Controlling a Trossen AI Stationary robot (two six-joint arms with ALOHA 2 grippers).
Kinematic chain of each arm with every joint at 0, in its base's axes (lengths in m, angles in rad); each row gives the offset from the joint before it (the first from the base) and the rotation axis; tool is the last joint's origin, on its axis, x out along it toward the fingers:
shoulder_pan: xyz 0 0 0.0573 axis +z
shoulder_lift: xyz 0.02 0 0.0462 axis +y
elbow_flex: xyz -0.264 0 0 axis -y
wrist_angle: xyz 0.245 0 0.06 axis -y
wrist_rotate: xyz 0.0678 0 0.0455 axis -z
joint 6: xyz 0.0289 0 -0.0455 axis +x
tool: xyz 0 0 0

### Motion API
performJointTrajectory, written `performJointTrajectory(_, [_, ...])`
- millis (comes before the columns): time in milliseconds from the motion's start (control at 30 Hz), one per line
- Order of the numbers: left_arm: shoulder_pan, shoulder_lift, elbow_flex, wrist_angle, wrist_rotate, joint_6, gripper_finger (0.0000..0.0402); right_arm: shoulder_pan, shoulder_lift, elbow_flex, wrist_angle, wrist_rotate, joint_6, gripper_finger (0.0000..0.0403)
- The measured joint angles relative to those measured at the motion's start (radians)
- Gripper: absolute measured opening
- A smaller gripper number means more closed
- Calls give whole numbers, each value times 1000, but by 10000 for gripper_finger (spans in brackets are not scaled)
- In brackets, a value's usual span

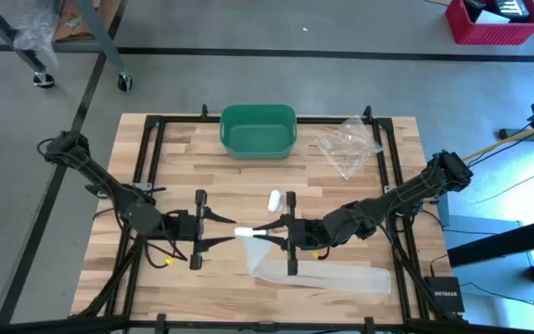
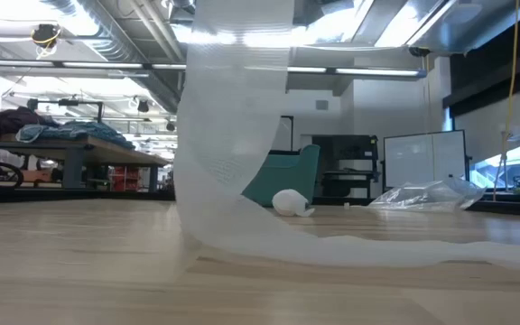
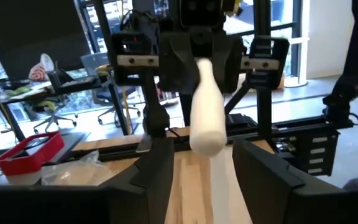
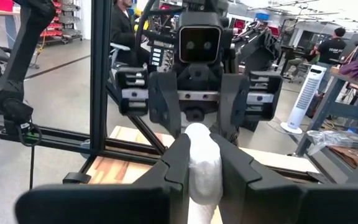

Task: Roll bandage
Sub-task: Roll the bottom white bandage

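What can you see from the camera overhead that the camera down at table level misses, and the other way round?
Only the overhead view shows both arms meeting mid-table: the right gripper shut on the bandage roll, the left gripper open beside it, and the whole wooden table.

Only the low view shows the room behind, with workbenches and ceiling lights.

Both show the loose bandage strip trailing down onto the table, the green bin, a small white roll and the clear plastic bag.
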Motion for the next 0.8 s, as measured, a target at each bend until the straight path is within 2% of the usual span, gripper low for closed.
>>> performJointTrajectory(300, [15, 3, 0, 27, 42, -30, 159, -1, 16, 0, 66, -30, -31, 53])
performJointTrajectory(433, [36, 6, 0, 46, 95, -55, 159, -15, 44, 0, 105, -36, -53, 53])
performJointTrajectory(600, [41, 9, 0, 51, 99, -70, 159, -14, 61, 0, 190, -36, -89, 53])
performJointTrajectory(800, [41, 10, 0, 87, 100, -39, 159, -23, 62, 0, 215, -38, -108, 53])
